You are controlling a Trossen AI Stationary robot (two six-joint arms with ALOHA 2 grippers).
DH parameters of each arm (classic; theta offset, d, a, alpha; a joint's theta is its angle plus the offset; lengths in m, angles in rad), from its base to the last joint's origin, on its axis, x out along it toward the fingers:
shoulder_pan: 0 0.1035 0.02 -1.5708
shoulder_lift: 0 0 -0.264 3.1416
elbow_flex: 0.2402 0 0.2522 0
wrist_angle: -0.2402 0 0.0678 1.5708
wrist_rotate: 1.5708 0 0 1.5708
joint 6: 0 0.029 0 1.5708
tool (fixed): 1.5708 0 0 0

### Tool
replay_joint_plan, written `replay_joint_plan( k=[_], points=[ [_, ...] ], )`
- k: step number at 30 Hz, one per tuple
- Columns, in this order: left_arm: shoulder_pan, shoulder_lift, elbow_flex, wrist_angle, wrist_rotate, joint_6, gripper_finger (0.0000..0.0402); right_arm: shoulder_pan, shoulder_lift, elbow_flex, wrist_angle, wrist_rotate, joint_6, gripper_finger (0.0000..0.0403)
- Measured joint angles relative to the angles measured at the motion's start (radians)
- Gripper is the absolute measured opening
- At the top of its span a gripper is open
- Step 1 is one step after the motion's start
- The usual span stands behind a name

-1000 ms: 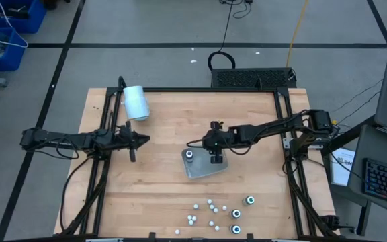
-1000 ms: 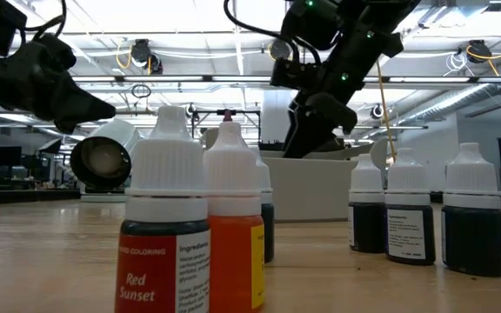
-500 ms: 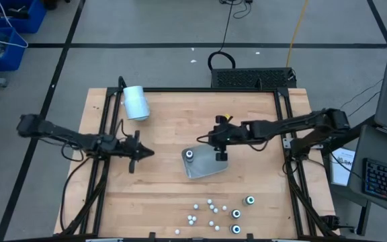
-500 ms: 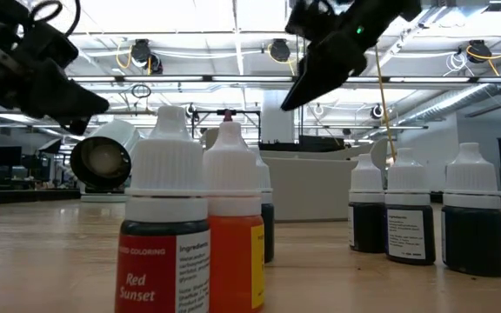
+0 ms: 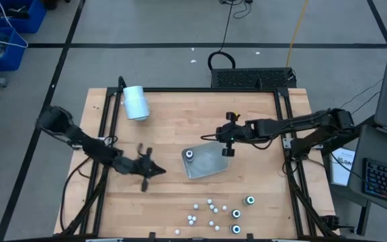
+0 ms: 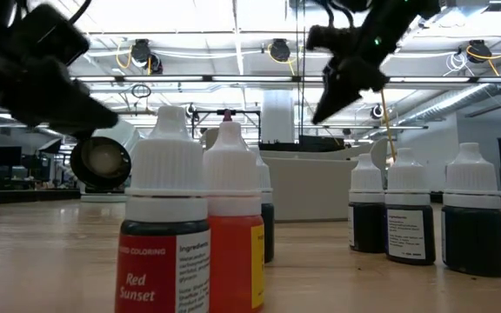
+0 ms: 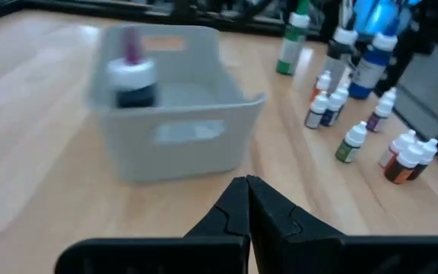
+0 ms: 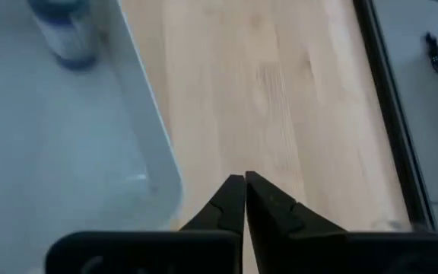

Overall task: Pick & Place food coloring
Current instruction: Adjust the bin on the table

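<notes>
A grey tray (image 5: 207, 165) sits mid-table with one dark food coloring bottle (image 5: 189, 155) standing in its left end. Several more food coloring bottles (image 5: 211, 209) stand near the table's front edge, three of them bigger and dark (image 5: 236, 214). In the low view they fill the foreground, a red one (image 6: 165, 228) closest. My left gripper (image 5: 156, 171) is shut and holds nothing, left of the tray and pointing at it (image 7: 247, 183). My right gripper (image 5: 225, 150) is shut and holds nothing, above the tray's right edge (image 8: 245, 180).
A large white cylinder (image 5: 136, 102) lies on its side at the table's far left corner. Bare wood lies between the tray and the bottle cluster, and right of the tray (image 8: 280, 99). Black frame rails (image 5: 284, 128) run along the table's sides.
My left gripper has swung toward the table's near edge and rightward, closer to the tray, and has turned to point at it. My right gripper has risen off the tray and drawn back toward the table's right edge. The bottle in the tray has stayed put.
</notes>
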State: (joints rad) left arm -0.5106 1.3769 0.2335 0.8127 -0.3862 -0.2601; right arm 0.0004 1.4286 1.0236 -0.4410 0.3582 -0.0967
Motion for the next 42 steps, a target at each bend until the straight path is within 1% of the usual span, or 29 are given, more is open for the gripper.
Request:
replay_joint_plan(
  k=[3,6,8,12,14,19,22,24,27,32,38,42],
  points=[
    [0.001,0.13,0.129,0.0,0.04,0.076,0.0002,-0.024,0.0,-0.03,0.006,0.004,0.011,0.0003],
    [0.017,0.215,0.235,0.004,0.103,0.102,0.0004,-0.058,0.0,-0.059,0.026,-0.003,0.003,0.0001],
    [0.023,0.256,0.289,0.003,0.142,0.104,0.0003,-0.089,0.001,-0.077,0.062,-0.051,-0.015,0.0001],
    [0.025,0.331,0.359,0.001,0.176,0.077,0.0004,-0.143,0.001,-0.094,0.111,-0.126,-0.055,0.0001],
    [0.025,0.372,0.385,-0.003,0.176,0.059,0.0004,-0.162,0.0,-0.098,0.134,-0.139,-0.075,0.0001],
    [0.031,0.461,0.437,-0.009,0.155,0.07,0.0006,-0.197,0.0,-0.123,0.191,-0.236,-0.115,0.0],
    [0.047,0.481,0.451,-0.034,0.126,0.067,0.0011,-0.204,0.012,-0.138,0.205,-0.26,-0.114,0.0],
    [0.061,0.488,0.456,-0.049,0.115,0.048,0.0007,-0.202,0.018,-0.154,0.194,-0.267,-0.106,0.0],
    [0.08,0.489,0.454,-0.074,0.115,0.032,0.0004,-0.196,0.03,-0.168,0.209,-0.312,-0.094,0.0],
    [0.094,0.489,0.454,-0.109,0.115,0.019,0.0016,-0.167,0.037,-0.201,0.249,-0.312,-0.07,0.0],
    [0.115,0.488,0.454,-0.119,0.116,0.015,0.0004,-0.123,0.038,-0.227,0.297,-0.311,-0.055,0.0],
    [0.124,0.488,0.454,-0.133,0.121,0.014,0.0015,-0.1,0.037,-0.228,0.301,-0.302,-0.041,0.0]
  ],
)
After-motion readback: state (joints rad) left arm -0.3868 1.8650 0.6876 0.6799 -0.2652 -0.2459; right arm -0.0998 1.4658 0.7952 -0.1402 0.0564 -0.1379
